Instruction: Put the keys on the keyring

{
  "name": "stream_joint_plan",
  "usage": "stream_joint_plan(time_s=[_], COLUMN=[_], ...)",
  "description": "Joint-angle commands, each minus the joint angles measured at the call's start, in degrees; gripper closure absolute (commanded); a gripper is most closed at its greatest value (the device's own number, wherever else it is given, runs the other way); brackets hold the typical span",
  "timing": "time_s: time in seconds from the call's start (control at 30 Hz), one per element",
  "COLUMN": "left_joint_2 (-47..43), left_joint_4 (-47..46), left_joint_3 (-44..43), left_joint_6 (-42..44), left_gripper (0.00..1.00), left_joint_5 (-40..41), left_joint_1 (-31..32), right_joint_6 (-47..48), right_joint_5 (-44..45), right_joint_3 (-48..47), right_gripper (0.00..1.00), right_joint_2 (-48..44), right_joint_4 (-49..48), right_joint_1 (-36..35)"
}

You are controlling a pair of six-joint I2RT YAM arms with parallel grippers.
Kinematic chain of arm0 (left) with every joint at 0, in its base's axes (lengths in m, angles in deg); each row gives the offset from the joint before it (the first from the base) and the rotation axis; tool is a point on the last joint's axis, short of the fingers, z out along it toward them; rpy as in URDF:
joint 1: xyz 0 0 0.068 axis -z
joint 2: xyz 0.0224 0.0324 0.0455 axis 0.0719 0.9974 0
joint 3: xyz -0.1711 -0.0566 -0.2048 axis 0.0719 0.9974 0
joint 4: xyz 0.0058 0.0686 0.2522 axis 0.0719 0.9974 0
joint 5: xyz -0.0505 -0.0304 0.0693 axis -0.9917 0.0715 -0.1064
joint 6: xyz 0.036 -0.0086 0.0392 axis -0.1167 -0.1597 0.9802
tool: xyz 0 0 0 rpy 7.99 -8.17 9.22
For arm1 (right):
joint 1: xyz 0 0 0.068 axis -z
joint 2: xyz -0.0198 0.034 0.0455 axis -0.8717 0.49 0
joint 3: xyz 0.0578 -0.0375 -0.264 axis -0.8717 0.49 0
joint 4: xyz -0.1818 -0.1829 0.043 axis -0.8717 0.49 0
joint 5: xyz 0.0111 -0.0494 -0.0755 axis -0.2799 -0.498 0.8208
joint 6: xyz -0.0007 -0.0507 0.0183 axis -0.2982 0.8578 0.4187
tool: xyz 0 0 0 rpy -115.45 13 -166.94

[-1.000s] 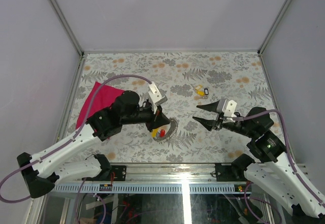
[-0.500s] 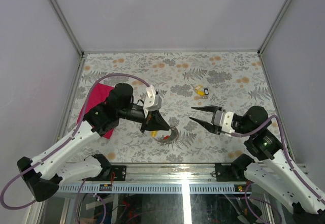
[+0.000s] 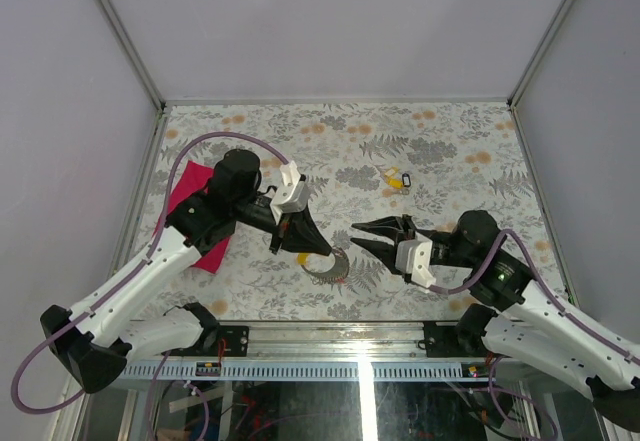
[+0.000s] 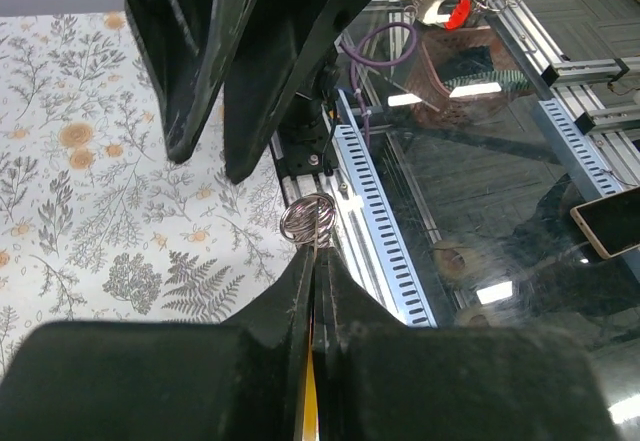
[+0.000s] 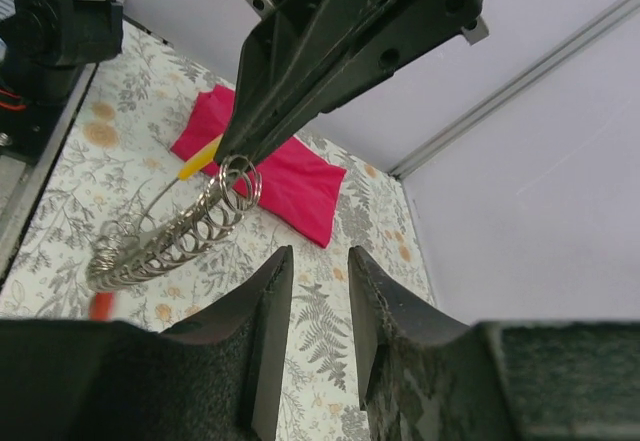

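Observation:
My left gripper (image 3: 320, 250) is shut on the keyring (image 3: 332, 264), a coiled grey ring that hangs from its tip towards the table. In the left wrist view the keyring (image 4: 308, 219) pokes out past the left gripper (image 4: 318, 253), with a yellow sliver between the jaws. The right wrist view shows the keyring (image 5: 190, 226), a yellow key cap (image 5: 200, 158) beside its top and a red cap (image 5: 100, 304) at its low end. My right gripper (image 3: 357, 235) is open and holds nothing, just right of the ring; its fingers (image 5: 270, 301) stand apart. Two more keys (image 3: 398, 178) lie farther back.
A red cloth (image 3: 190, 211) lies at the left under my left arm. The floral table mat (image 3: 450, 151) ends at a metal rail (image 3: 360, 333) along the near edge. Grey walls close in the left, right and back.
My right gripper has swung left towards the ring and its jaws have narrowed. My left gripper has turned and lifted the keyring higher.

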State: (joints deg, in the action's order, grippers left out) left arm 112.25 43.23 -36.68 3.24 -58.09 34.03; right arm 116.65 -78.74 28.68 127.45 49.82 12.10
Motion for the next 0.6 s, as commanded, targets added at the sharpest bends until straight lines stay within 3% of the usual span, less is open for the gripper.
stream_joint_plan(time_s=[0.0, 0.57], left_joint_2=[-0.43, -0.90], left_joint_4=[-1.10, -1.45], left_joint_3=[-1.91, -2.54], left_joint_6=[0.61, -0.27], left_gripper=[1.00, 1.00], left_joint_5=[-3.91, -4.29], left_joint_1=[-0.36, -0.35], right_joint_6=[5.00, 7.41], right_joint_5=[3.97, 7.37], right_joint_3=[-0.04, 0.09], right_gripper=[0.66, 0.66], right_joint_2=[0.39, 1.63], right_joint_4=[-3.53, -2.84], right_joint_1=[-1.45, -9.37])
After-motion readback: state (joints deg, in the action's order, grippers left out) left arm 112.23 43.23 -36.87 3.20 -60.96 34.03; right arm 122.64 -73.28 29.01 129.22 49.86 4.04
